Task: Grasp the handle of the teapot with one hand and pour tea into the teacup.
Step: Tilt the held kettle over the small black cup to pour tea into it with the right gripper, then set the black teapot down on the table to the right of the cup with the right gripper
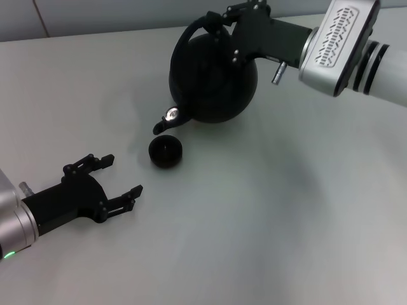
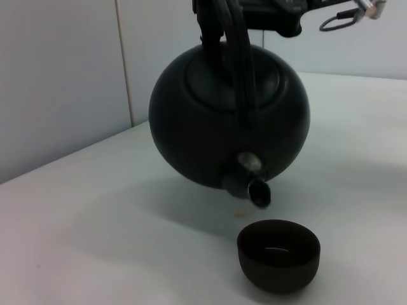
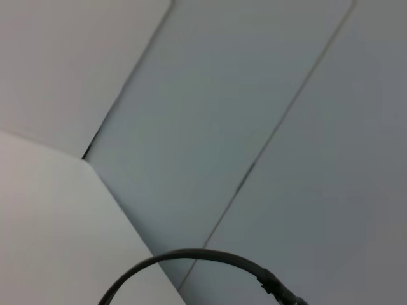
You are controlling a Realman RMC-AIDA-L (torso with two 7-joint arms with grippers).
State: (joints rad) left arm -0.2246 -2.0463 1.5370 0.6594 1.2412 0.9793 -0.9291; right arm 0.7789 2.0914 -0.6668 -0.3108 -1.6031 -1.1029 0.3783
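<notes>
The round black teapot [image 1: 213, 79] hangs tilted in the air, its spout [image 1: 166, 121] pointing down just above the small black teacup [image 1: 165, 152]. My right gripper [image 1: 224, 25] is shut on the arched handle [image 1: 191, 30] at the top. The left wrist view shows the teapot [image 2: 222, 121] lifted off the table, its spout [image 2: 254, 189] over the teacup [image 2: 278, 254]. The right wrist view shows only an arc of the handle [image 3: 191, 259]. My left gripper [image 1: 121, 178] is open and empty on the table, near left of the cup.
The grey table [image 1: 267, 222] runs to a pale wall [image 2: 57, 76] at the back. The right arm [image 1: 343, 44] reaches in from the far right above the table.
</notes>
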